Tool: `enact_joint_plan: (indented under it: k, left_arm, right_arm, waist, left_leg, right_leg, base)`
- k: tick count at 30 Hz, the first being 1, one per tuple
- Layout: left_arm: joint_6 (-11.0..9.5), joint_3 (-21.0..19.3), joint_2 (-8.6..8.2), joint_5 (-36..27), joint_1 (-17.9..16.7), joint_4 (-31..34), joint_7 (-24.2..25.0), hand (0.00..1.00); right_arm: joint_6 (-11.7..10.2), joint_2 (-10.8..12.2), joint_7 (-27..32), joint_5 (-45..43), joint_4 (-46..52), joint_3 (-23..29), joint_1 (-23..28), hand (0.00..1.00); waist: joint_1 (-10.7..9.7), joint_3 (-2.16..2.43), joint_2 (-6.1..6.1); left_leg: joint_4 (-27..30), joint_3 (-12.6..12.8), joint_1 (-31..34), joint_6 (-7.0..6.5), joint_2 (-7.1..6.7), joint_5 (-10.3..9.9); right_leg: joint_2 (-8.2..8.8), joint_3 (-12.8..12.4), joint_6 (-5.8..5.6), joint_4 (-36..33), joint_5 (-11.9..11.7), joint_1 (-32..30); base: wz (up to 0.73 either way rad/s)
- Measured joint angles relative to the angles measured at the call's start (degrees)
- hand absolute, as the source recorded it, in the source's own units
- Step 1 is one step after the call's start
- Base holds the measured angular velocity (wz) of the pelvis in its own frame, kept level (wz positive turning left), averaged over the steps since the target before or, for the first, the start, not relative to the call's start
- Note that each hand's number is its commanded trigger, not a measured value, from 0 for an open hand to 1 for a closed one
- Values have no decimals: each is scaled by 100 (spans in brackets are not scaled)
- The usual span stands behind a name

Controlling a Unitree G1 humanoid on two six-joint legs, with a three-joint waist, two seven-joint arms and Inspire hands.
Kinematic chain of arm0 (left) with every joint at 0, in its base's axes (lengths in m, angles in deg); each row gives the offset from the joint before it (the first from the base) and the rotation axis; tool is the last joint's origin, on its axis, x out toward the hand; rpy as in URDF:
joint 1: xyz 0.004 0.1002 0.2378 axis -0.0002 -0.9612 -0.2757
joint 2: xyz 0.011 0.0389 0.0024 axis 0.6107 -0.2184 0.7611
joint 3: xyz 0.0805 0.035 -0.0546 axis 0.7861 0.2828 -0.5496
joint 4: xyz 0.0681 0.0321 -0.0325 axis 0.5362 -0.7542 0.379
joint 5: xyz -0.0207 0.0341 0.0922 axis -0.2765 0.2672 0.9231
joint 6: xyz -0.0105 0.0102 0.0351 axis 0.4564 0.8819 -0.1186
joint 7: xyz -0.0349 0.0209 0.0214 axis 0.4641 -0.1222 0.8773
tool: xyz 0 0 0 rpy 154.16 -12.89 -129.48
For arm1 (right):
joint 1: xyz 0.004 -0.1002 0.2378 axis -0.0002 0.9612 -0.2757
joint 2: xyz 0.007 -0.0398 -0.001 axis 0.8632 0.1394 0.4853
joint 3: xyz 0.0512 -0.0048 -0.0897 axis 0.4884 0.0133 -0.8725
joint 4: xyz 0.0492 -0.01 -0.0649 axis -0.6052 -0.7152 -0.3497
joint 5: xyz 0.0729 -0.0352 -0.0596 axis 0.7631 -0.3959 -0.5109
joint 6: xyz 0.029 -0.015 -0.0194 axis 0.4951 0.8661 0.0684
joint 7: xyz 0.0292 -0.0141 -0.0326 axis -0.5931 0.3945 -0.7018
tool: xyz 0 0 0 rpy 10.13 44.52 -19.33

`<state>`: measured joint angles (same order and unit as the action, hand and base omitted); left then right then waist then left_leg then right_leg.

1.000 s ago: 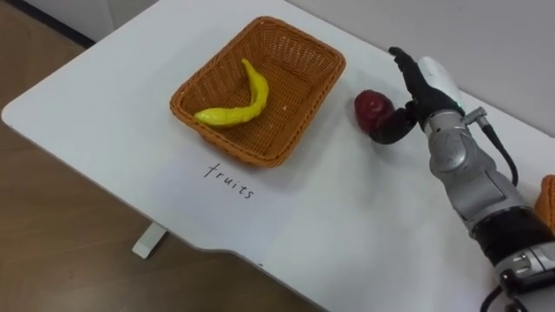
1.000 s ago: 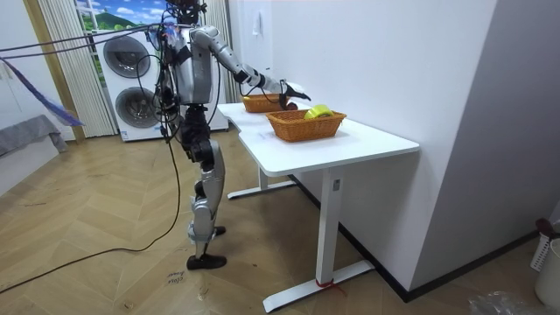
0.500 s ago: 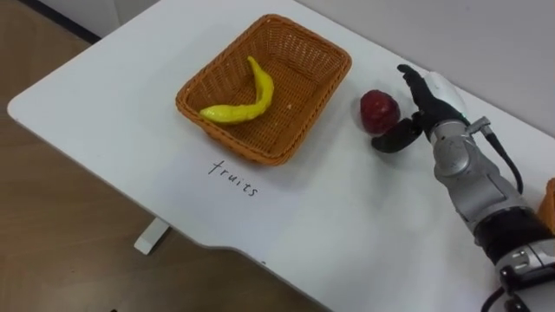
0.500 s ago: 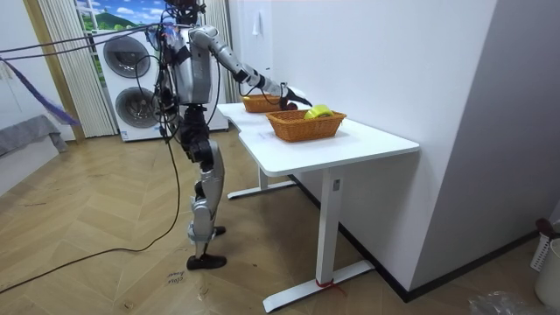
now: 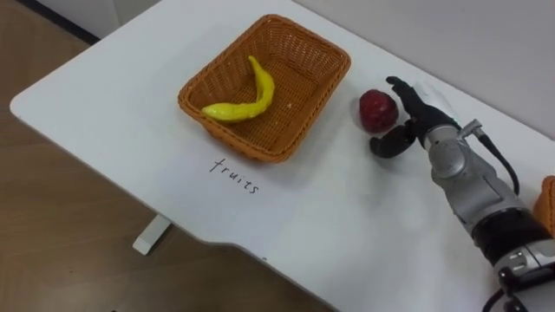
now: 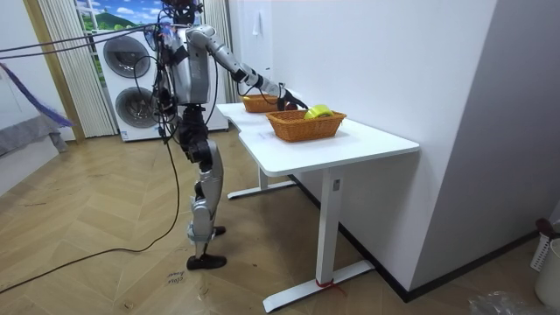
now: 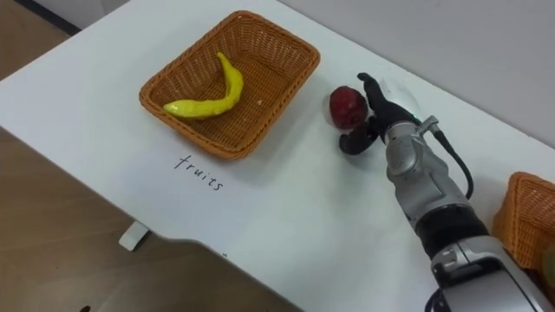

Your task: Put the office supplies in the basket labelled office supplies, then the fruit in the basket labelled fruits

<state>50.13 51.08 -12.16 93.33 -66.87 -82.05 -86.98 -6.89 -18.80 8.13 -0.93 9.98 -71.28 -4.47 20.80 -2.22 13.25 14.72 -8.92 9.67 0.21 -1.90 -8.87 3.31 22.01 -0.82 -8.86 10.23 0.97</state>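
A dark red apple lies on the white table, just right of the woven fruit basket. That basket holds one yellow banana. My right hand is at the apple's right side. Its fingers reach along the far side of the apple and its thumb sits below it, near or touching the apple without closing on it. In the room view I stand at the table's long side with my right arm stretched over it towards the apple.
A handwritten label is on the table in front of the fruit basket. A second woven basket stands at the right edge, and it holds yellow-green items in the room view. The table's front edge runs close below the label.
My right hand's fingers have tipped from upright towards the apple. The apple and the banana have stayed where they were.
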Motion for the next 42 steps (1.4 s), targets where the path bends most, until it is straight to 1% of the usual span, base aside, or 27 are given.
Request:
enact_joint_plan:
  k: [4,6,8,19,23,25,29,31,33,37,38,42]
  left_arm:
    - [-2,0,0,1,3,0,-14,0]
    - [-5,0,3,5,5,0,-23,0]
    - [-5,1,4,7,6,0,-24,0]
    - [-38,67,23,3,105,-1,-28,0]
    - [-79,121,24,4,117,-1,-39,0]
    - [-104,182,52,2,125,-2,-45,0]
    - [-138,291,157,-1,131,-2,-43,0]
    - [-138,292,178,-2,133,-2,-34,0]
    - [-137,343,199,-6,124,-12,-21,0]
    - [-137,402,211,-80,104,-15,-16,0]
    - [-137,408,210,-156,104,-18,-15,0]
    - [-157,404,216,-227,125,-228,-5,0]
  right_arm:
    - [0,0,-37,-14,1,0,-1,0]
    - [-2,0,-60,-51,3,0,-5,0]
    - [-1,0,-62,-59,2,-1,-31,0]
    - [-10,0,-51,-66,15,-7,-103,0]
    - [-24,0,69,-65,2,-16,-120,0]
    - [-39,0,122,-66,3,-17,-120,0]
    - [-67,-1,299,-70,7,-16,-121,0]
    - [-79,-1,370,-69,11,-16,-121,0]
    - [-96,0,452,-70,11,-23,-121,0]
    - [-135,0,559,-112,10,-78,-122,0]
    - [-156,-1,580,-204,10,-99,-129,0]
    - [-178,0,565,-365,9,-235,-197,0]
  waist:
    - [7,2,3]
    - [14,13,16]
    - [23,12,20]
    - [32,8,20]
    - [88,-4,19]
    - [116,-7,18]
    - [129,-27,39]
    - [129,-40,58]
    - [137,-41,65]
    - [140,-50,53]
    - [139,-58,41]
    - [147,-57,42]
  left_leg:
    - [6,-1,33,0,0,0]
    - [14,0,69,1,2,1]
    - [19,-1,89,5,6,5]
    - [68,-3,166,15,18,-4]
    - [65,17,171,15,24,-4]
    - [63,15,174,16,25,-4]
    - [64,8,183,16,26,-5]
    - [66,8,191,16,26,-6]
    - [69,7,193,15,24,-8]
    - [93,4,185,15,25,-8]
    - [91,3,185,16,26,-9]
    - [71,-3,181,21,27,-15]
  right_leg:
    - [-2,0,5,-2,-3,-22]
    - [-3,0,8,-7,-5,-58]
    - [-8,-1,23,-13,-15,-87]
    - [-25,2,33,-11,-21,-145]
    - [-26,-4,37,-12,-23,-156]
    - [-26,-2,37,-13,-24,-160]
    - [-26,7,37,-20,-23,-163]
    - [-26,9,37,-22,-23,-167]
    - [-25,10,37,-27,-24,-170]
    - [-24,34,37,-29,-24,-166]
    - [-24,33,37,-28,-24,-168]
    - [-25,34,36,-43,-24,-168]
  base:
    - [0]
    - [-2]
    - [-2]
    - [0]
    - [-2]
    - [0]
    - [0]
    - [0]
    - [0]
    - [0]
    - [0]
    - [0]
